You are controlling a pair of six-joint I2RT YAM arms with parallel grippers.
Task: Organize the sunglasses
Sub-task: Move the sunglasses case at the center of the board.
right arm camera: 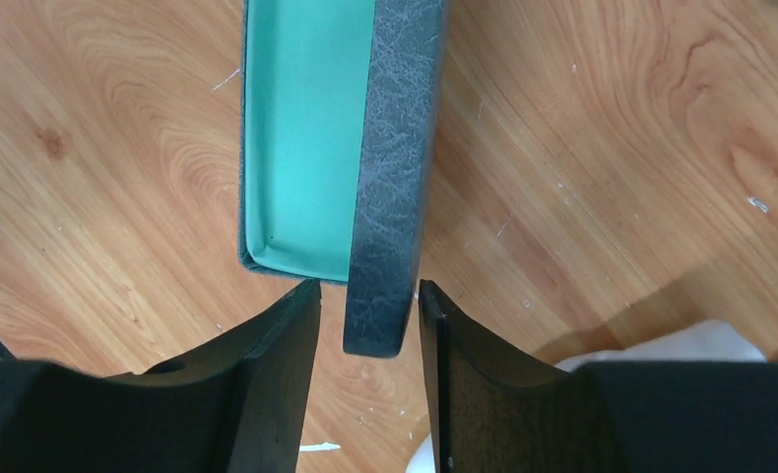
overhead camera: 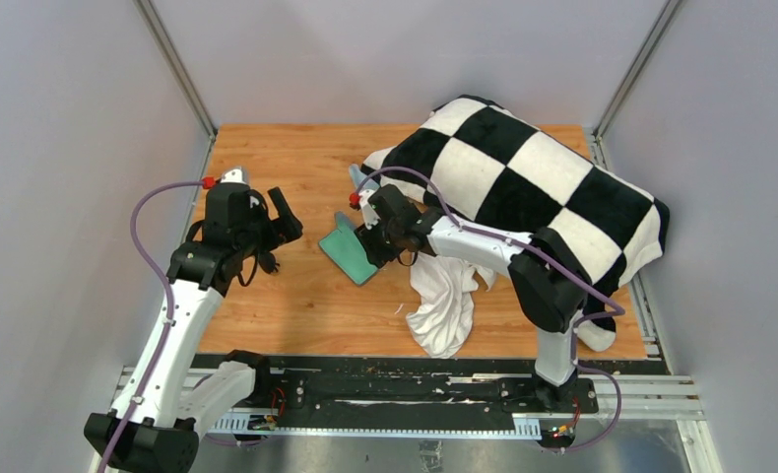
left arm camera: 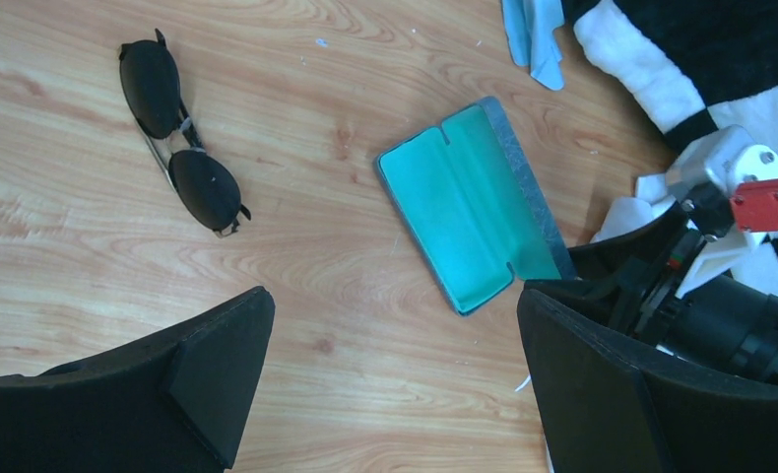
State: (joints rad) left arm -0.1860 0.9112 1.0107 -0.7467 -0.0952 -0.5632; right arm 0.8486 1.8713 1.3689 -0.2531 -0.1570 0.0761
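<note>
The sunglasses (left arm camera: 180, 148), a thin black pair with dark lenses, lie folded on the wooden table, lenses up, up and left of my left gripper (left arm camera: 395, 374). That gripper stands wide open above bare wood with nothing between its fingers. The grey-blue case (left arm camera: 464, 212) lies open, its mint-green inside (right arm camera: 301, 128) facing up. My right gripper (right arm camera: 368, 291) straddles the end of the case's raised grey lid (right arm camera: 395, 168). Its fingers stand close on both sides, with a thin gap showing on the left. In the top view the right gripper (overhead camera: 375, 246) sits at the case's right edge (overhead camera: 349, 251).
A light-blue cloth (left arm camera: 535, 34) lies beyond the case. A black-and-white checkered blanket (overhead camera: 523, 177) covers the table's right rear, and a white cloth (overhead camera: 444, 305) lies crumpled under the right arm. Grey walls close in the table (overhead camera: 306, 305) on three sides.
</note>
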